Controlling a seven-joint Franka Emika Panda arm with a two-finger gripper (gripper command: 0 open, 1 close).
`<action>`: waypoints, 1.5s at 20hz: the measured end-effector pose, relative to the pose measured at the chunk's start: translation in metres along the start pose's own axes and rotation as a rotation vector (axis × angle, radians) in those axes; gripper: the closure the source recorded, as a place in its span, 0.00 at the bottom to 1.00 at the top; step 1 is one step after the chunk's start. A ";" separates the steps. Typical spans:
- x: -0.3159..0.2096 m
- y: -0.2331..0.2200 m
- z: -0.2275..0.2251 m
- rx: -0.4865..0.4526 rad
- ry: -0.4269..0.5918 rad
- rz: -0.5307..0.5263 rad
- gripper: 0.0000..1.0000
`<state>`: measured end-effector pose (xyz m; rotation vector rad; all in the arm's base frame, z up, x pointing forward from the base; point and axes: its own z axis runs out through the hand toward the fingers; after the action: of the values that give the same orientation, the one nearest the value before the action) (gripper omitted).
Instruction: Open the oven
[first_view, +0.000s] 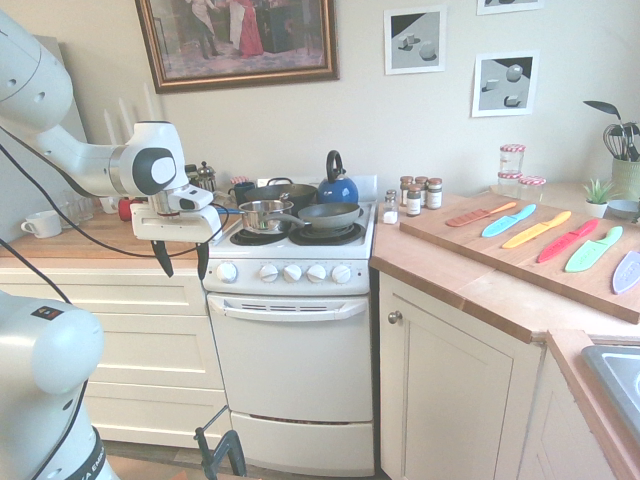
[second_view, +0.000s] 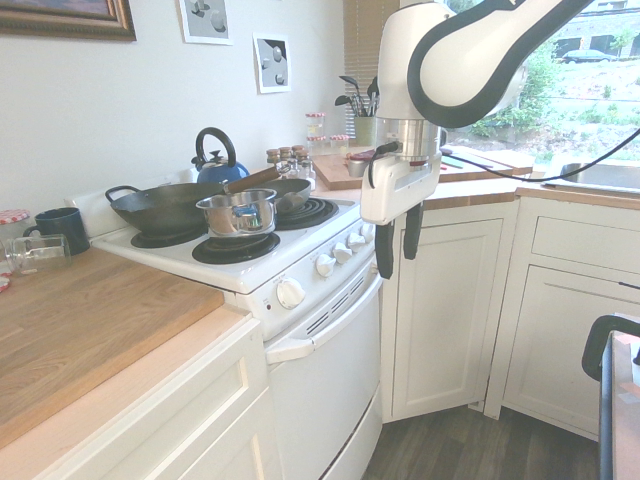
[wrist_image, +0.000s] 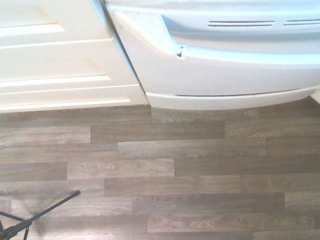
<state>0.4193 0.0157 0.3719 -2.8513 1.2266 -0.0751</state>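
Hovering in front of the oven's (first_view: 293, 350) left upper corner, my gripper (first_view: 181, 262) is pointing its two dark fingers (first_view: 161, 258) straight down with a clear gap between them, gripping nothing. I am seeing the fingertips at about the level of the knob row (first_view: 285, 272), above the bar handle (first_view: 290, 309) and apart from it. The oven is sitting between the cream cabinets (first_view: 120, 350) on its left and the corner cabinet door (first_view: 450, 400) on its right, and its door is shut, with the bottom drawer (first_view: 300, 443) closed as well. On the burners I am watching a small steel saucepan (first_view: 264, 215), a dark frying pan (first_view: 328, 215), a black wok (second_view: 165, 207) and a blue kettle (first_view: 337, 186). The wrist camera is looking down past the handle's end (wrist_image: 182, 52) and the door front onto grey wood-plank flooring (wrist_image: 160, 175). To the right, coloured knives (first_view: 540, 230) are lying on a wooden board (first_view: 500, 255).
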 end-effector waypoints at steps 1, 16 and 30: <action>0.000 0.000 0.000 0.000 0.000 0.000 0.00; 0.087 0.054 0.144 0.024 0.070 0.026 0.00; 0.164 -0.026 0.185 0.098 0.140 -0.048 0.00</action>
<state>0.5619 -0.0824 0.1935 -2.8320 1.1424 -0.3312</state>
